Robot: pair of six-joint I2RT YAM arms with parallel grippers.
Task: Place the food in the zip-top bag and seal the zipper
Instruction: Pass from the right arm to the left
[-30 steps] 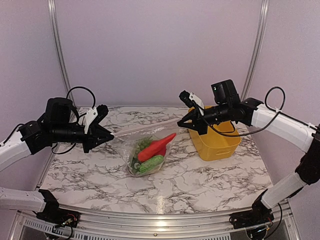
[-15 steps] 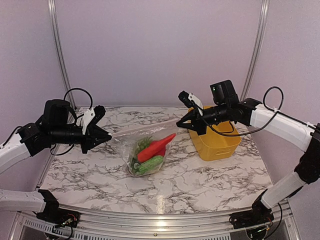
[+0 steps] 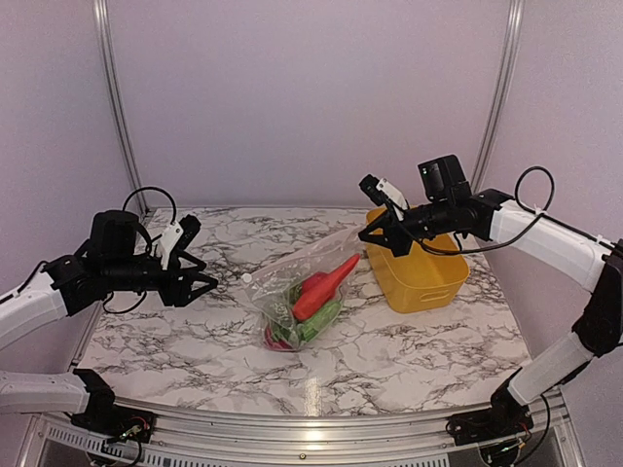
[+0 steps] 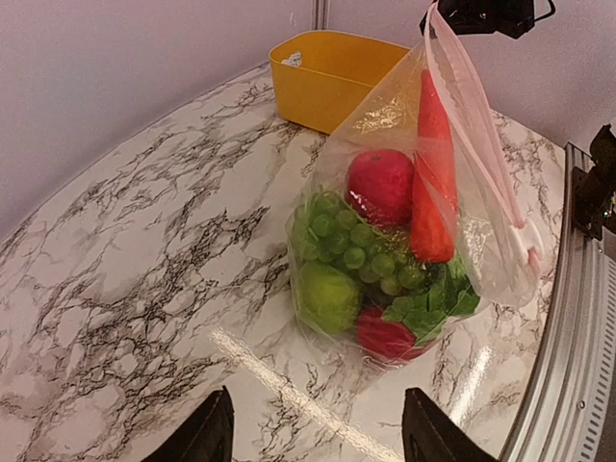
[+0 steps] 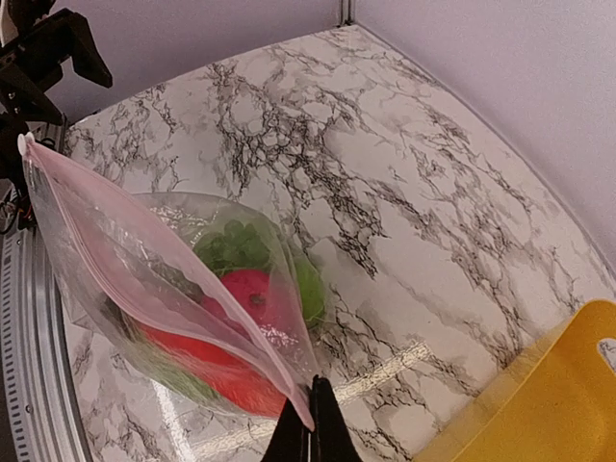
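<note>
1. Your right gripper is clamped on one end of the zipper; the zip-top bag hangs from it, bottom at the middle of the table
2. Your left gripper stands apart, empty, near the left edge
3. The food weighs down thin, slippery film; pinch the stiffer zipper's free end

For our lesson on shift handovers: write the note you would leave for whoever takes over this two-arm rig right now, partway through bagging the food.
Left gripper: open, empty, off to the bag's left.
Right gripper: shut on the zipper's end corner, holding the zip-top bag up, with its bottom on the table.
Done: all the visible food is inside the bag.
Left: the zipper slants up to the right gripper and is still open. Press it shut, then set the bag down.
</note>
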